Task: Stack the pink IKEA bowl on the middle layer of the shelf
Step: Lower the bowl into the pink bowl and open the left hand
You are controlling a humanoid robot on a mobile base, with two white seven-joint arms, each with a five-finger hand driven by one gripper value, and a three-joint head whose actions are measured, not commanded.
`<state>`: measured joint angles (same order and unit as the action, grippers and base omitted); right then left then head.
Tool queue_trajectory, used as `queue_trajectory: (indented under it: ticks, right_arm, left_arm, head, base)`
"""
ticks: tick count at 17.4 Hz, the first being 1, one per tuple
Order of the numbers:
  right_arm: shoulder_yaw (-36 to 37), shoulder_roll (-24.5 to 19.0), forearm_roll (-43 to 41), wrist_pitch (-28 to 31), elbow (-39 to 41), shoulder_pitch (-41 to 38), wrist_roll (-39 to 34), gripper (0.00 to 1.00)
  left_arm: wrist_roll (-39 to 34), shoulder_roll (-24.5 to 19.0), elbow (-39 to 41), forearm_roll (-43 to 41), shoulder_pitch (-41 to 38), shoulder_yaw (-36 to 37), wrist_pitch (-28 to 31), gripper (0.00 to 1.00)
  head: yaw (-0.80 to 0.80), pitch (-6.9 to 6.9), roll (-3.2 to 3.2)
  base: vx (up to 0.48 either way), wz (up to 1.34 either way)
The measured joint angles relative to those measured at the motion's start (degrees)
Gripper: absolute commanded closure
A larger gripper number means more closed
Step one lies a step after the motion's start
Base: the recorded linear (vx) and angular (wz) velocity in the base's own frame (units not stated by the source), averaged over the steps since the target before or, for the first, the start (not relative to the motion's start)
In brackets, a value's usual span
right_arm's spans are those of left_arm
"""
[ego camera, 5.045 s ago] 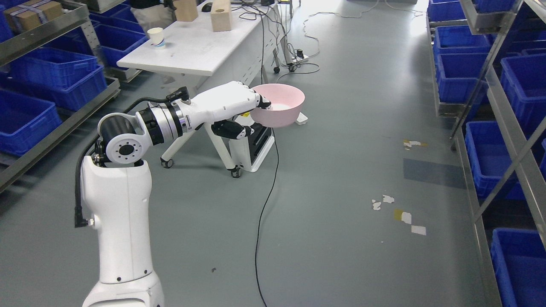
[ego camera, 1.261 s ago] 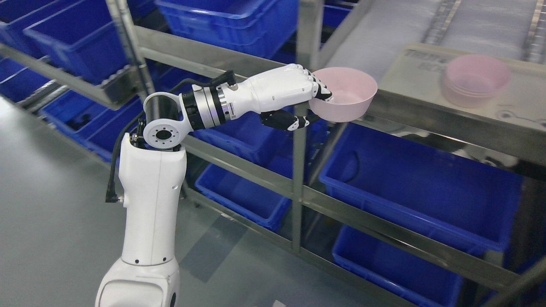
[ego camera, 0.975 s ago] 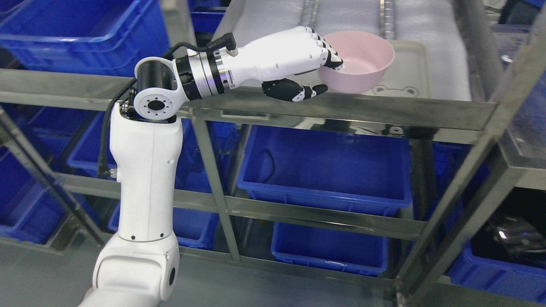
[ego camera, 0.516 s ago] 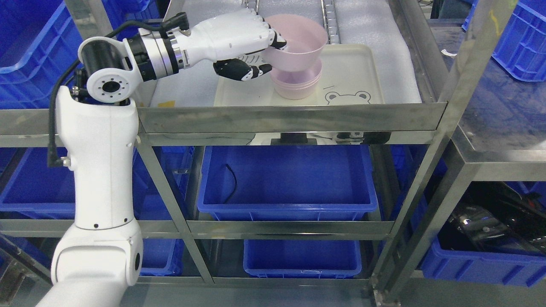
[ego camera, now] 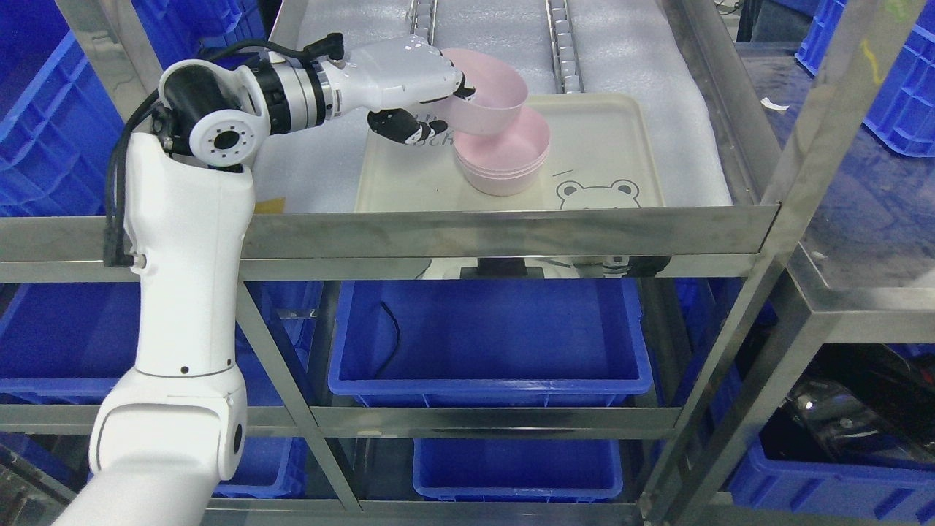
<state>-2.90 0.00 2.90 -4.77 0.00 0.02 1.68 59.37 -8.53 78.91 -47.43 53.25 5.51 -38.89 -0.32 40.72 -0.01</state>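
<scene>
My left hand [ego camera: 431,102] is shut on a pink bowl [ego camera: 491,95], fingers over its near rim and thumb under it. The bowl is tilted, its right side dipping toward a stack of pink bowls [ego camera: 504,161] just below it. The stack stands on a cream tray [ego camera: 592,142] with a bear drawing, on the steel shelf [ego camera: 504,219]. I cannot tell whether the held bowl touches the stack. My right arm is out of view.
White foam sheet [ego camera: 497,29] lines the shelf layer. Blue bins [ego camera: 489,336] fill the lower layers and both sides. A steel upright [ego camera: 811,168] stands at the right of the shelf.
The camera has shifted slightly. My left hand has tilted the pink bowl and moved it left of and up from the stack.
</scene>
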Motion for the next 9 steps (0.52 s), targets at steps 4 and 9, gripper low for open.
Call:
queue_trajectory:
  ticks: [4, 9]
  right_arm:
    - [0.0, 0.0, 0.0, 0.0, 0.0, 0.0, -0.11, 0.0]
    - [0.0, 0.0, 0.0, 0.0, 0.0, -0.01, -0.16, 0.0]
  left_arm:
    - [-1.16, 1.95, -2.39, -1.85, 0.39, 1.77, -0.38, 0.92]
    - [-0.88, 4.62, -3.65, -2.54, 0.64, 2.87, -3.2, 0.91]
  head:
    - [0.0, 0.0, 0.0]
    - [0.0, 0.0, 0.0]
  base:
    - [0.069, 0.06]
    - [0.024, 0.03]
